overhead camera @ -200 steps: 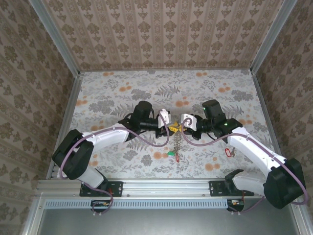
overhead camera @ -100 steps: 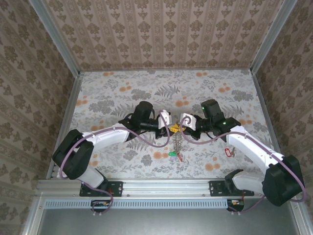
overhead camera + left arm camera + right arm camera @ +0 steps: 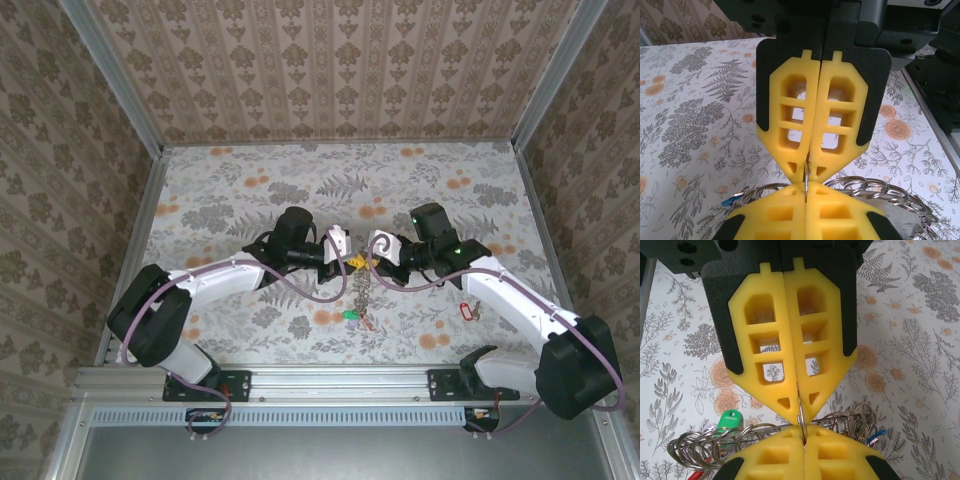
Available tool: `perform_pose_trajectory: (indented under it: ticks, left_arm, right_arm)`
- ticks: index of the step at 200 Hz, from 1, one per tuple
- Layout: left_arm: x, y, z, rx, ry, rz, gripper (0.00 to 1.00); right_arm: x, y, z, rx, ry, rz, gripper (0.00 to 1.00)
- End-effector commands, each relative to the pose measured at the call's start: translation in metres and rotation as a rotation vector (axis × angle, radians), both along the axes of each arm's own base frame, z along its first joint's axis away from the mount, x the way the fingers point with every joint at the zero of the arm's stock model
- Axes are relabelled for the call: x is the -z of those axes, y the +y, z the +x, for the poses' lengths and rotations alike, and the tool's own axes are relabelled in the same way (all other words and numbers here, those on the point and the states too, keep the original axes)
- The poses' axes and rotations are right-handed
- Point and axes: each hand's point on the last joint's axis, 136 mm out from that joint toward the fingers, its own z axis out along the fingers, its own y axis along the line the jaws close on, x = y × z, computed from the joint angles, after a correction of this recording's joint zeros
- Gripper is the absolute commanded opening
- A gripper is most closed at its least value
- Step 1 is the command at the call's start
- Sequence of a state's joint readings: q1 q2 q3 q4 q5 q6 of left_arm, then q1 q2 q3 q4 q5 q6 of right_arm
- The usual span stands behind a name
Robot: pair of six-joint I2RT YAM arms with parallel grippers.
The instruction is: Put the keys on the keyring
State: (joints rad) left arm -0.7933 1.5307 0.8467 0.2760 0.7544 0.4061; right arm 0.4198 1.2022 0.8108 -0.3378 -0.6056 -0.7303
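Observation:
My left gripper point(image 3: 352, 262) and right gripper point(image 3: 371, 262) meet tip to tip above the middle of the table. Both are shut on one thin silvery loop of the keyring point(image 3: 805, 181), seen edge-on between the yellow fingers point(image 3: 840, 455). The rest of the keyring point(image 3: 362, 292), a chain of linked loops, hangs down below them. Its loops point(image 3: 705, 445) fan out behind the fingers in the right wrist view. Keys hang on it: a green tag point(image 3: 729, 420), a blue tag point(image 3: 879, 434) and a red tag point(image 3: 368, 322). Another red-tagged key point(image 3: 464, 310) lies on the table to the right.
The floral table point(image 3: 250, 190) is walled on three sides by patterned panels. A metal rail point(image 3: 330, 380) runs along the near edge by the arm bases. Purple cables point(image 3: 300, 282) loop under both wrists.
The right gripper has edged slightly down, still tip to tip with the left gripper. The keyring still hangs between them in the same place.

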Motion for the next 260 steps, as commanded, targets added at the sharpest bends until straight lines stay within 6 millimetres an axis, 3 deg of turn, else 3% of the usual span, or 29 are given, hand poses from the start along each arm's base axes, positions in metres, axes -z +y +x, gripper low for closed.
perform_pose_trajectory:
  ticks: [1,43,94,175,217,242,260]
  left_arm:
    - [-0.012,-0.003,-0.004,0.015,-0.028,-0.06,0.0]
    - [-0.034,0.001,0.004,-0.033,-0.065,-0.181,0.0]
    - [-0.026,0.001,0.011,-0.149,-0.426,-0.057,0.0]
    - [-0.033,0.004,0.01,-0.225,-0.639,-0.063,0.0]
    - [-0.036,0.009,0.009,-0.238,-0.666,-0.064,0.0]
    - [-0.033,0.01,0.009,-0.243,-0.643,-0.049,0.0]
    - [-0.033,0.012,0.011,-0.255,-0.588,-0.049,0.0]
  right_arm:
    - [-0.033,0.008,0.009,-0.001,-0.135,0.09,0.12]
    - [-0.024,-0.009,0.009,0.065,-0.251,0.087,0.23]
    - [-0.031,-0.027,0.015,0.205,-0.332,0.159,0.25]
    - [-0.03,-0.049,0.021,0.352,-0.353,0.181,0.26]
    - [-0.037,-0.062,0.027,0.467,-0.359,0.208,0.27]
    - [-0.046,-0.086,0.041,0.689,-0.301,0.261,0.33]
    - [-0.049,-0.13,0.057,1.027,-0.19,0.295,0.37]
